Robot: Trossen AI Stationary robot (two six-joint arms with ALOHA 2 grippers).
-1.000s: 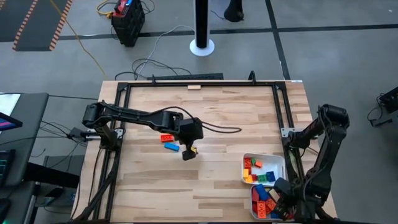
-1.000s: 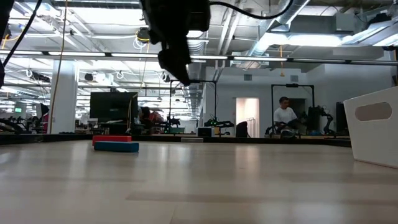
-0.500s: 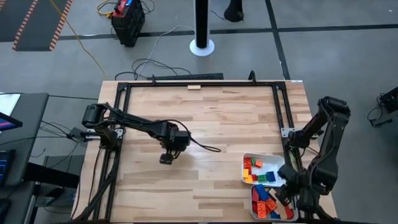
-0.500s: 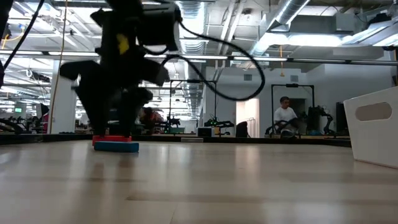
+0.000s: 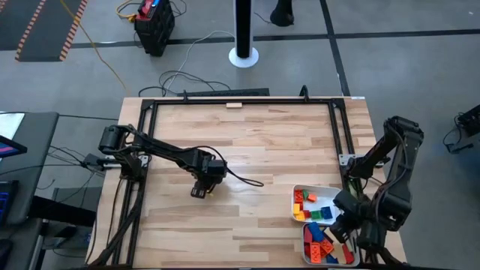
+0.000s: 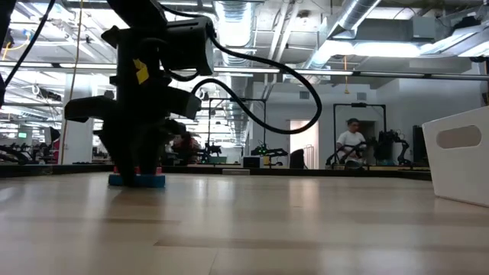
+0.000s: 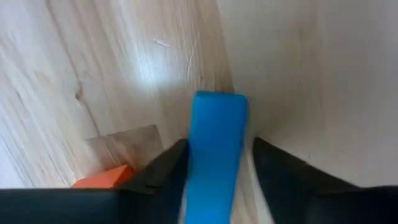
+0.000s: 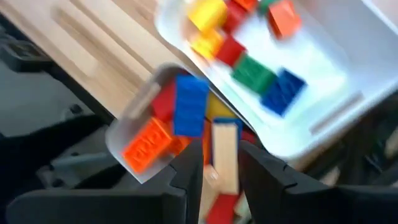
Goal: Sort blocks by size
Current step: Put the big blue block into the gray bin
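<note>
I see the left gripper [image 5: 199,190] low on the table [image 5: 255,135], mid-left area. In left wrist view the long blue block [image 7: 214,149] lies between its fingers [image 7: 158,171], still closing, not yet clamped on it; an orange block [image 7: 102,178] is just beside. Right gripper [image 8: 217,165] hangs above the near tray [image 8: 134,134] w/ long blocks; a tan wooden block [image 8: 225,155] lies in that tray below its fingers, not gripped. The other tray [image 8: 311,118] holds short blocks.

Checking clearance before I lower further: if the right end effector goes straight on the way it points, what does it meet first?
Probably the tan block, which lies straight ahead between the right end effector's fingers in the wrist view, in the nearer tray. How far off it is, I cannot judge.
</note>
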